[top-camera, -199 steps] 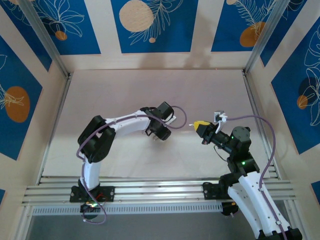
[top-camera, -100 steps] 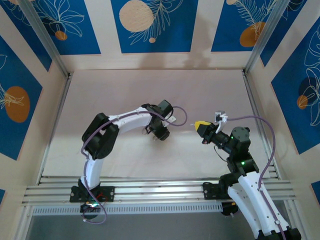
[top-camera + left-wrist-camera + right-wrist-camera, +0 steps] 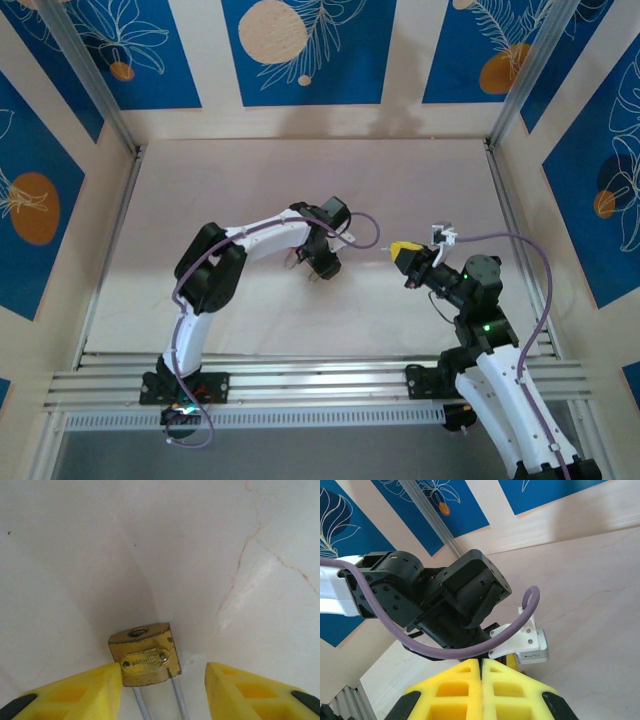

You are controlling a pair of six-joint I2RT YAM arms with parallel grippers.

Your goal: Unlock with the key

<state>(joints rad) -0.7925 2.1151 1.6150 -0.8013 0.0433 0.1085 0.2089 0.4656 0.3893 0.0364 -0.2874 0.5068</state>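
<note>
Over the last second the left arm point(image 3: 260, 238) has swung its elbow right and farther in over the table point(image 3: 250, 170), while the right arm point(image 3: 490, 340) has stayed put.

From above, the left gripper point(image 3: 322, 265) points down at mid-table. The right gripper point(image 3: 398, 248) is held level, its yellow tip aimed left at it from a short way off.

In the left wrist view, a small brass padlock point(image 3: 145, 655) lies flat on the pale table point(image 3: 75, 555), keyhole end toward the top of the picture and steel shackle point(image 3: 176, 702) running to the bottom edge. The left gripper point(image 3: 162, 669) brackets it with its jaws partly open: the left-hand yellow finger point(image 3: 85, 690) touches the brass body and the right-hand finger point(image 3: 240, 690) stands clear of it.

In the right wrist view, the right gripper point(image 3: 481, 666) has its yellow fingers pressed flat together. Whether the key lies between them cannot be told. Just beyond, the left arm's black wrist housing point(image 3: 445, 595), a purple cable point(image 3: 470, 651) and a white camera bracket point(image 3: 527, 642) block the line to the padlock.
</note>
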